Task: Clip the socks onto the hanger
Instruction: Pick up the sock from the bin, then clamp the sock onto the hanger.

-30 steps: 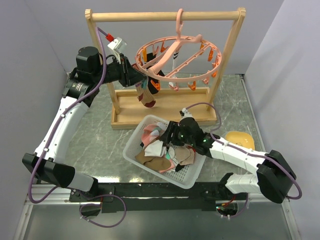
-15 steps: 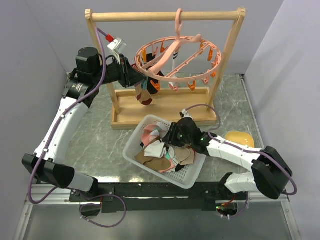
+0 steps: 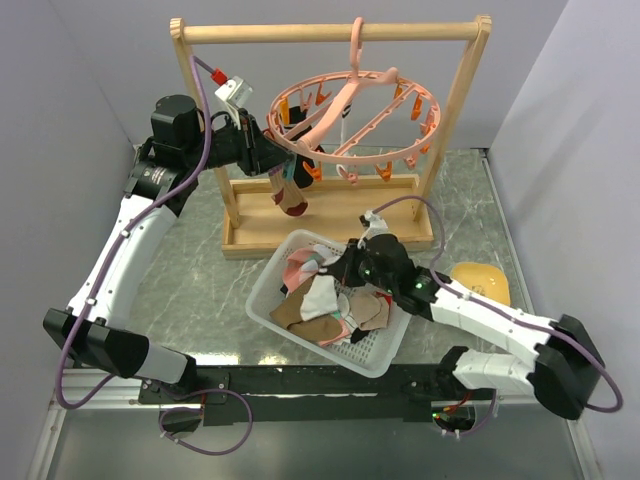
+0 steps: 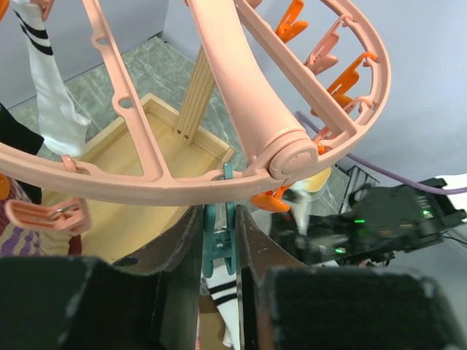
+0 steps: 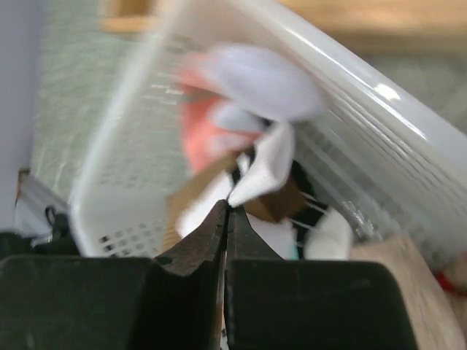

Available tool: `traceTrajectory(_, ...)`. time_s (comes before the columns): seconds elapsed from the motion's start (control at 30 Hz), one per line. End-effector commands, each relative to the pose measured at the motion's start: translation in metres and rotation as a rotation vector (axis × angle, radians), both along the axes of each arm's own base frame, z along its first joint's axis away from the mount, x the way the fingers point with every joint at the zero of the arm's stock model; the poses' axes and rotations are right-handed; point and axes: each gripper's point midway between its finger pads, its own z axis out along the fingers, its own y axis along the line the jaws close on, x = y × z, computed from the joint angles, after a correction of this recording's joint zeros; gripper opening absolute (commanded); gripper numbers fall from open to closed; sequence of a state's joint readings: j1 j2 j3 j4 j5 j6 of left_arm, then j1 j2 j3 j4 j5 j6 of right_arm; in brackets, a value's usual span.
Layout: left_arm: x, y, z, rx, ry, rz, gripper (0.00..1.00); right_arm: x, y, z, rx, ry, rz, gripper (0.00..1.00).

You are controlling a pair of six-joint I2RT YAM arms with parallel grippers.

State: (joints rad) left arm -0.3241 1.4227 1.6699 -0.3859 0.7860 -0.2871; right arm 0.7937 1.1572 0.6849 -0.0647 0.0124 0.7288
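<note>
1. hanger (image 3: 350, 120): salmon-pink ring with spokes. It hangs by its hook from the bar of the wooden rack (image 3: 330, 32), at 12 o'clock on the table (image 3: 190, 290). hook upward; ring near level and slightly tilted, its long axis in the top view running from 9 to 3 o'clock. orange and pink clips dangle round the rim.
2. left gripper (image 3: 262, 150): at the ring's 9 o'clock edge. its jaws stand narrow, closed on a teal clip (image 4: 219, 244) that hangs from the rim. a white sock end with a black stripe (image 4: 219, 292) shows just below that clip.
3. hung socks: a white one with black stripes (image 4: 51, 95) and a maroon-and-tan one (image 3: 290, 195), both long axis downward, the white one near the ring's 12 o'clock, the other at its 8 o'clock side.
4. socks (image 3: 320, 305), loose heap: white, pink and tan, inside the white mesh basket (image 3: 262, 290) at 6 o'clock of the rack.
5. right gripper (image 3: 350, 270): over the basket's 2 o'clock corner, jaws pressed fully together. a white sock corner (image 5: 266, 164) meets their tips. the wrist view is blurred, so i cannot tell whether it is pinched.
</note>
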Motion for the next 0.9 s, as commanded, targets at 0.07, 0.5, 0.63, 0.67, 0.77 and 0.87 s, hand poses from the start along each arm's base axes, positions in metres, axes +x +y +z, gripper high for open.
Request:
traceTrajectory(0.07, -0.014, -0.001, 0.016, -0.041, -0.026, -0.031, 0.01, -0.022, 0.034, 0.146, 0.152, -0.750, 0.345, 0.00)
traceTrajectory(0.5, -0.030, -0.016, 0.015, -0.124, 0.047, -0.184, 0.01, -0.017, 0.061, 0.242, 0.158, -1.284, 0.561, 0.00)
traceTrajectory(0.63, -0.037, -0.019, 0.014, -0.135, 0.060, -0.241, 0.01, -0.016, 0.064, 0.260, 0.193, -1.347, 0.596, 0.00)
traceTrajectory(0.67, -0.037, -0.019, 0.011, -0.132, 0.066, -0.243, 0.01, -0.017, 0.065, 0.260, 0.199, -1.355, 0.617, 0.00)
traceTrajectory(0.77, -0.038, -0.019, 0.009, -0.129, 0.068, -0.245, 0.01, -0.013, 0.061, 0.264, 0.207, -1.376, 0.620, 0.00)
traceTrajectory(0.87, -0.039, -0.019, 0.008, -0.134, 0.072, -0.251, 0.01, -0.006, 0.056, 0.266, 0.218, -1.374, 0.600, 0.00)
